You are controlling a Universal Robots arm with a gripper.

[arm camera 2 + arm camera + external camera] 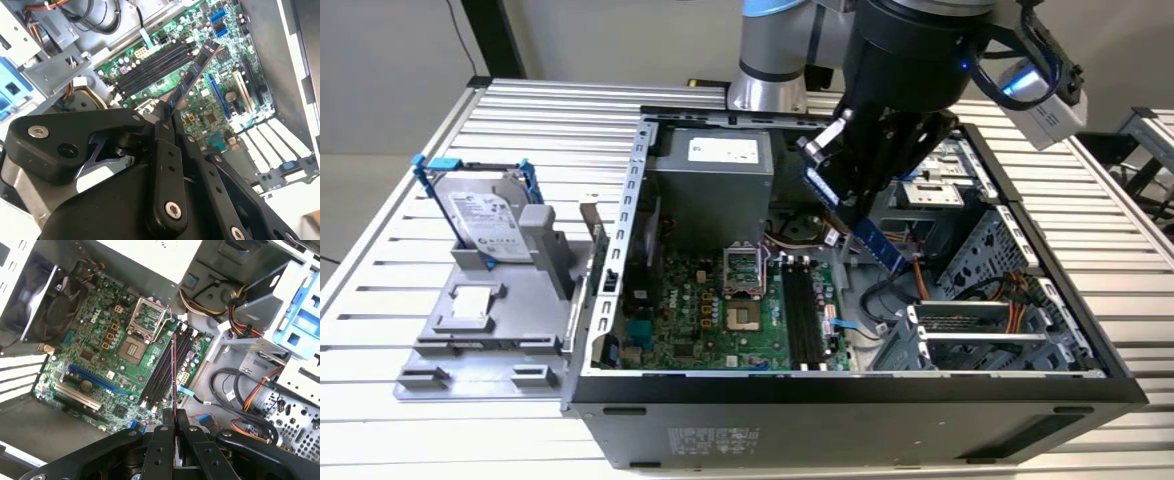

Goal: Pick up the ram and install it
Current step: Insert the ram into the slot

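gripper (851, 208) clamped on ram (195, 72), gripped near the middle, likely so contact edge stays free | ram airborne, tilted, inside open case (854, 400) above motherboard (100, 347), near black slots (161, 371) | looks off the slot line, unseated

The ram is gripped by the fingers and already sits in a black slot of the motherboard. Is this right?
Not quite. The fingers do grip the ram, but it sits in no slot: the second wrist view shows it held above the motherboard, with the black slots empty.
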